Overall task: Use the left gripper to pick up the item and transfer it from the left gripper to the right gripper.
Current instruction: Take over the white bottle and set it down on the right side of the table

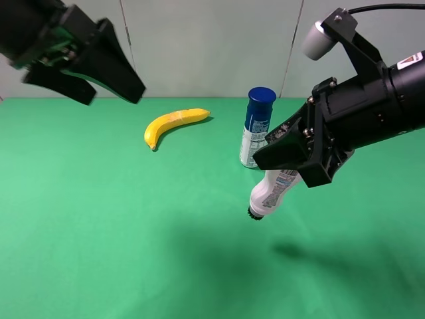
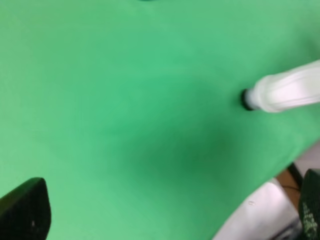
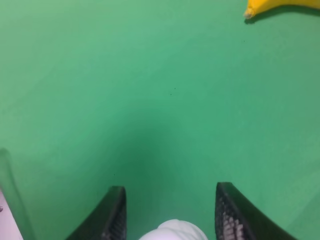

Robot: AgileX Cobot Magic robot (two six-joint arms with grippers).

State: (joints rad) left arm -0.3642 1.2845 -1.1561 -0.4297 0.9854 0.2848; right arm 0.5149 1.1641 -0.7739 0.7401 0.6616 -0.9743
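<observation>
Right end effector (image 1: 285, 167) — gripping bottle (image 1: 268, 194), cap down

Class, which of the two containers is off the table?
The white squeeze bottle, black cap pointing down, gripped by the right gripper; the blue-capped spray can stands upright on the green table.

Green table (image 1: 99, 232), banana (image 1: 174, 124), spray can (image 1: 257, 126)

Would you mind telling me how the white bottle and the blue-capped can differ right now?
The white bottle hangs tilted, black cap down, clamped in the right gripper above the green table. The can stands upright on the table, blue cap up. The bottle is waisted, the can straight-sided. Both are small capped containers.
</observation>
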